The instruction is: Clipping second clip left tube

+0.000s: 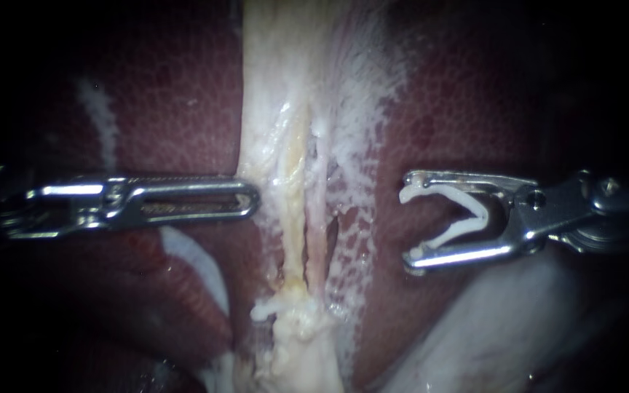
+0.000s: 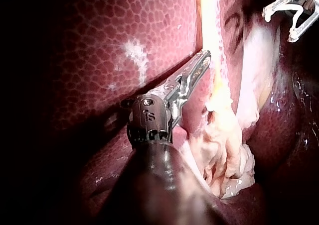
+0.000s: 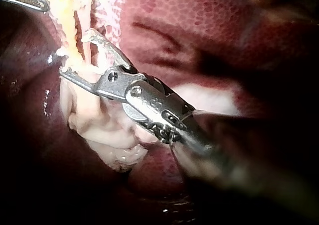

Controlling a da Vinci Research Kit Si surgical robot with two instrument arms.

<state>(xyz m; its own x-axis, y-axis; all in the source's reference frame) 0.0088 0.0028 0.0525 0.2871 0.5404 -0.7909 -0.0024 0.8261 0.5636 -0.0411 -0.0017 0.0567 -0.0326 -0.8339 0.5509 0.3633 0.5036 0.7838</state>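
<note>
Endoscope view showed the right instrument (image 1: 410,222), jaws wide, carrying the clip (image 1: 438,189), mouth facing crosswise toward the top-to-bottom left tube (image 1: 294,218), not touching it; the left instrument's (image 1: 252,198) jaws lay together.

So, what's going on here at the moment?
Two instruments face a pale strand of tubes lying over the liver. The left instrument is shut, its tip against the strand's edge. The right instrument holds an open white clip, clear of the strand and not yet around any tube.

Endoscope closely faces the pale strand (image 1: 293,182); wrist views share it.
</note>
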